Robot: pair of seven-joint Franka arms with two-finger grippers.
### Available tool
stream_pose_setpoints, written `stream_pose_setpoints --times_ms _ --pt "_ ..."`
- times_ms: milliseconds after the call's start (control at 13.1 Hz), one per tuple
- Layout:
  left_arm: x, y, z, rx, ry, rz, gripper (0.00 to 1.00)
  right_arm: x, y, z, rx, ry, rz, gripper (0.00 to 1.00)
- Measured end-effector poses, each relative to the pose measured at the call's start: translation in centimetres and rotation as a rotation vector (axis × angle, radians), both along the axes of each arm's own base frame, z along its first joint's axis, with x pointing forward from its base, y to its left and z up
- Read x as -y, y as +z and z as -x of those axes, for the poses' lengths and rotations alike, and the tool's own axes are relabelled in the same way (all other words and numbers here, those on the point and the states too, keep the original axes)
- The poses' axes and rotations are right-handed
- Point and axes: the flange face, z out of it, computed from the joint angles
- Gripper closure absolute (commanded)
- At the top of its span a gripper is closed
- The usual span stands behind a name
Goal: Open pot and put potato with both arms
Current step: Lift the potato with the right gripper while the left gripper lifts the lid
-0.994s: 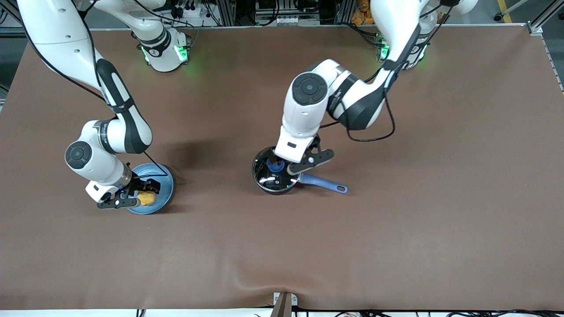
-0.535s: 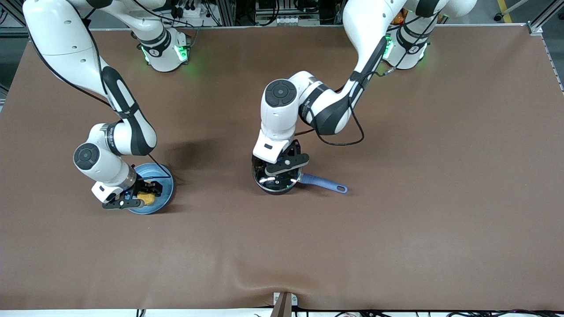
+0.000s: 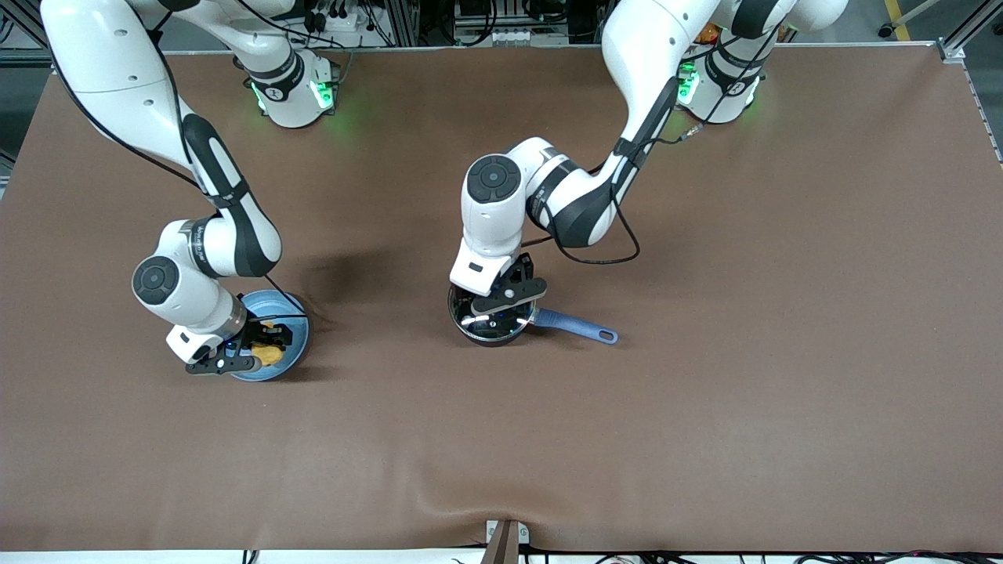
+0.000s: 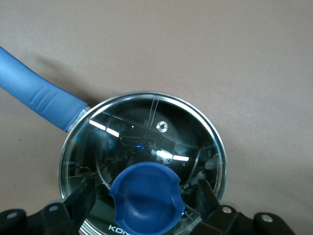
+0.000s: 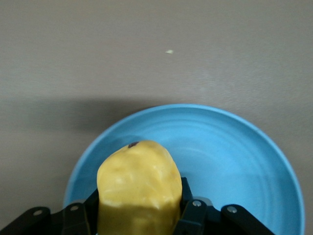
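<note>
The black pot point(image 3: 487, 327) stands mid-table with its blue handle point(image 3: 576, 325) pointing toward the left arm's end. Its glass lid point(image 4: 161, 132) is on. My left gripper point(image 3: 492, 307) is low over the lid and open, with its fingers point(image 4: 83, 200) on either side of the blue knob point(image 4: 146, 198) and a small gap at each side. The yellow potato point(image 3: 271, 355) lies on a blue plate point(image 3: 296, 329). My right gripper point(image 3: 262, 345) is shut on the potato point(image 5: 138, 181), its fingers point(image 5: 193, 208) pressed to both its sides, down on the plate point(image 5: 234, 147).
The plate lies toward the right arm's end of the brown table cloth point(image 3: 705, 407). A metal bracket point(image 3: 505, 540) sits at the table edge nearest the front camera.
The left arm swung toward the right arm's end and brought its gripper down over the lid knob. The right gripper shifted slightly over the plate, around the potato.
</note>
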Motion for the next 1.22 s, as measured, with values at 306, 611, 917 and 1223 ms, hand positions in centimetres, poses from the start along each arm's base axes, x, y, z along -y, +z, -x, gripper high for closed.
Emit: stream_pose_setpoints --times_ms 306,611,917,1223 --pt "0.1 -0.2 0.1 0.000 -0.003 -0.001 0.88 -5.6 5.0 -0.6 -0.072 -0.093 -0.039 0.87" --pt "0.2 0.4 0.1 0.003 -0.003 0.003 1.00 -11.6 8.3 -0.1 -0.124 -0.172 -0.068 0.87" --pt "-1.9 6.1 -1.2 -0.001 -0.029 -0.018 1.00 -17.1 10.1 0.7 -0.128 -0.246 -0.107 0.87" --pt "-12.2 17.6 -5.8 -0.003 -0.054 -0.028 1.00 -22.9 12.3 2.0 -0.121 -0.289 -0.144 0.87"
